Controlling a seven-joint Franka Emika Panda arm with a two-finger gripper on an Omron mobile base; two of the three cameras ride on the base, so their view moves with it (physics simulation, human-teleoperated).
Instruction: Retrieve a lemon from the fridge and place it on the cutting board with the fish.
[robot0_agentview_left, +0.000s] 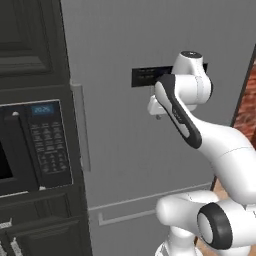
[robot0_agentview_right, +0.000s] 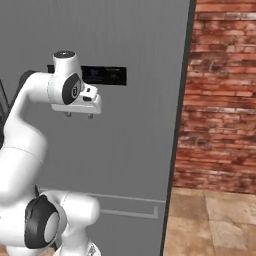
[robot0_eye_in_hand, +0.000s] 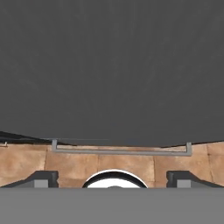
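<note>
The fridge (robot0_agentview_left: 120, 75) is tall, grey brushed metal, door closed, with a dark display panel (robot0_agentview_right: 107, 75). Just before that panel, the tool (robot0_agentview_right: 79, 115) stands wide and empty.

Both base cams sit close behind arm, sharing fridge (robot0_agentview_left: 150, 50) door front; hand cam looks down it.

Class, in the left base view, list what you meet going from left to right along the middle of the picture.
Microwave → fridge handle → fridge → end effector → brick wall.
</note>
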